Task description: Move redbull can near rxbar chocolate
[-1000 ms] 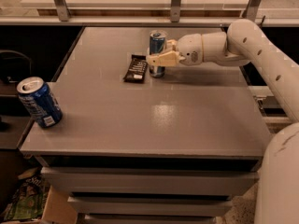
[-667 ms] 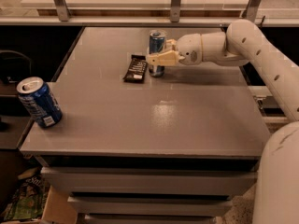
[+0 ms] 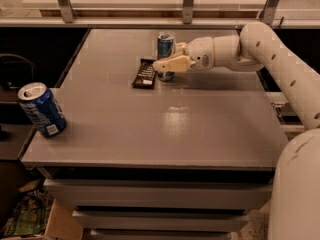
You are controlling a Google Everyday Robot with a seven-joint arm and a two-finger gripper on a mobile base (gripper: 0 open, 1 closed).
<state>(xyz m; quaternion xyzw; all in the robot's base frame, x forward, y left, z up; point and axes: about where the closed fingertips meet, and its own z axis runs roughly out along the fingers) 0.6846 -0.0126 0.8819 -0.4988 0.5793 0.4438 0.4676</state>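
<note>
Can (image 3: pixel 165 44) stood upright at the far middle of the table (image 3: pixel 165 129), long axis vertical, silver top facing up. It sat just right of the chocolate bar (image 3: pixel 145 73), close but I couldn't tell if they touched. So by my read placement was basically done. Left: back the arm off without tipping it. My gripper (image 3: pixel 167 56) reached in from the right, one finger on each side of the can, opened wide. Blue soda can (image 3: pixel 42 109) sat well apart at the near left edge.
</note>
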